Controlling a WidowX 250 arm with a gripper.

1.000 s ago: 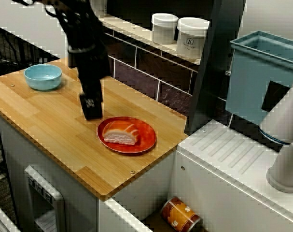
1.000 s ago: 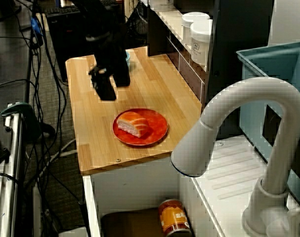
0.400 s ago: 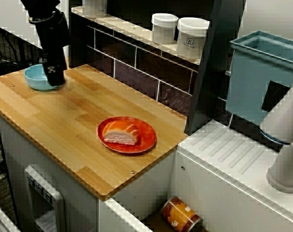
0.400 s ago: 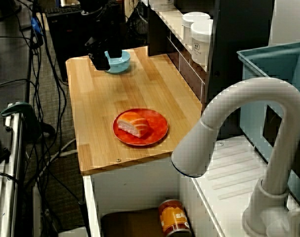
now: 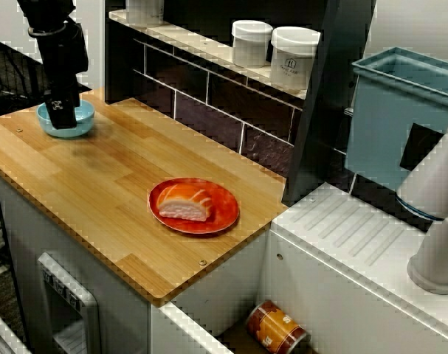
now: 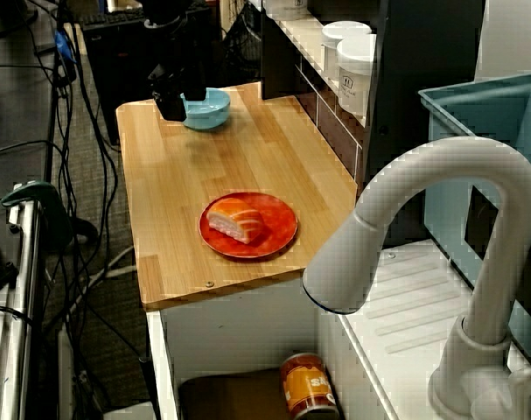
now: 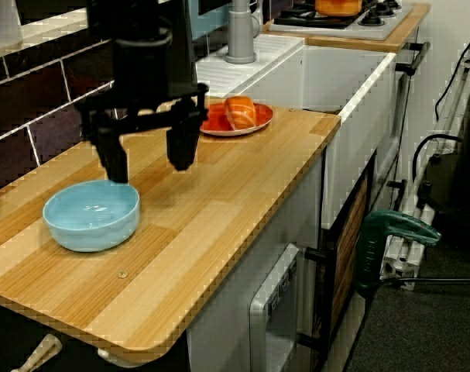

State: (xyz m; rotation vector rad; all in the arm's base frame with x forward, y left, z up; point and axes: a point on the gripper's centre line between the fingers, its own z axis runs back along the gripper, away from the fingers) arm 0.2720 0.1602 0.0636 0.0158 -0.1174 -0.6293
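Tool (image 7: 149, 167) spread wide, empty, hovers at far rim of blue bowl (image 7: 91, 215), lower left of end-on view. Bowl on counter (image 7: 219, 217); red plate (image 7: 262, 116) with sushi (image 7: 240, 112) well apart.

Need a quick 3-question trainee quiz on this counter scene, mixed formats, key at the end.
1. Is the gripper open or shut?
2. True or false: the gripper holds the bowl.
3. What lies on the plate? A egg; B sushi; C bread.
Key: 1 open; 2 false, it hangs empty beside the bowl; 3 B.
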